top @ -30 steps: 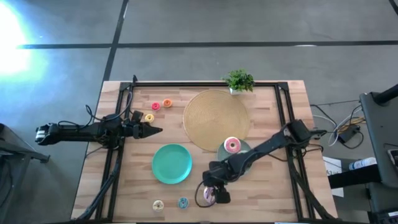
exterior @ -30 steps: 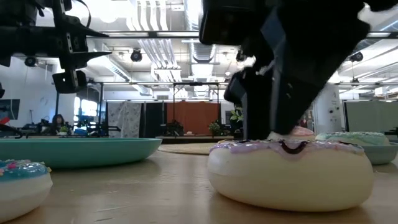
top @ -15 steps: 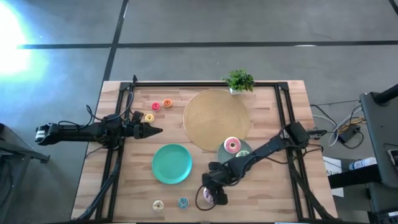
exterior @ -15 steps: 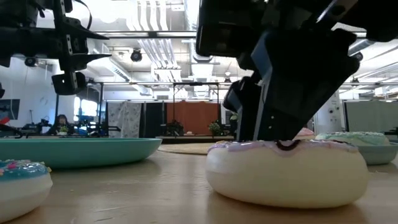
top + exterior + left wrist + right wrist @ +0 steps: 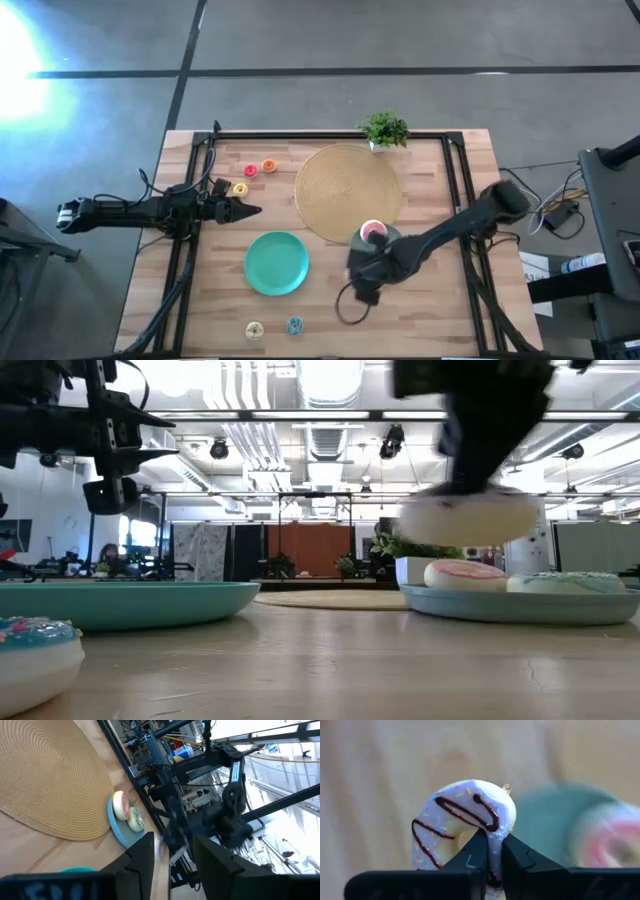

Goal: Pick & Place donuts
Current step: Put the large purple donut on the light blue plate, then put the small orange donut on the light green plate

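The white-purple donut [image 5: 465, 820] hangs in the air, and my right gripper [image 5: 490, 852] is shut on it. In the low view this donut [image 5: 470, 518] floats above the grey-blue plate [image 5: 520, 605], on which the pink donut [image 5: 465, 574] and the green donut [image 5: 565, 582] lie. From above, my right gripper [image 5: 366, 292] hides the held donut. It stands just near of the pink donut [image 5: 373, 232]. My left gripper [image 5: 250, 209] waits open at the table's left, beside the yellow mini donut [image 5: 240, 188]. My right gripper pinches one side of the donut's ring [image 5: 492, 845] between its two fingers. One finger [image 5: 477, 851] is in the hole and the other [image 5: 516, 854] is outside. The fingers come from above, pointing down. The donut is lifted clear of the table, icing up, about level.
A teal plate [image 5: 277, 263] lies left of my right gripper, with the cream [image 5: 254, 328] and teal [image 5: 293, 325] mini donuts near the front edge. The red [image 5: 250, 171] and orange [image 5: 268, 166] minis lie far left. A tan disc [image 5: 347, 190] and a potted plant [image 5: 385, 130] are at the back.
My right gripper has taken hold of the white-purple donut, which lay on the table near the front edge. It has lifted the donut clear and carried it up and toward the back and slightly right, toward the grey-blue plate.
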`<action>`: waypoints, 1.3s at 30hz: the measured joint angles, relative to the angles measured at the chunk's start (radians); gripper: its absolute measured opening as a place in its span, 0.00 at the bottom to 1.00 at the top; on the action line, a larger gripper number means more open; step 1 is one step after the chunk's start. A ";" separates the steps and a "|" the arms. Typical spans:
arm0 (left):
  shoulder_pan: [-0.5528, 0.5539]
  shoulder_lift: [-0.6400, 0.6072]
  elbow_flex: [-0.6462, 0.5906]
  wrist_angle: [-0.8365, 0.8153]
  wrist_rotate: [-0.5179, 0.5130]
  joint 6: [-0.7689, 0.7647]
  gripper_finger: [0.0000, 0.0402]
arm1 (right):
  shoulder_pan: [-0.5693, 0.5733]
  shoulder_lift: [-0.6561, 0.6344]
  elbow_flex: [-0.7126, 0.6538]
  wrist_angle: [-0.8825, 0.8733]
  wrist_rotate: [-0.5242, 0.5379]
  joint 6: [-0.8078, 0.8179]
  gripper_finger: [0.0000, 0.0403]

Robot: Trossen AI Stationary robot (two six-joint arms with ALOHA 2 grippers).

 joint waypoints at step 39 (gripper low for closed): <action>0.002 0.000 0.000 0.011 -0.045 -0.045 0.27 | -0.102 -0.227 -0.173 0.071 0.164 0.188 0.53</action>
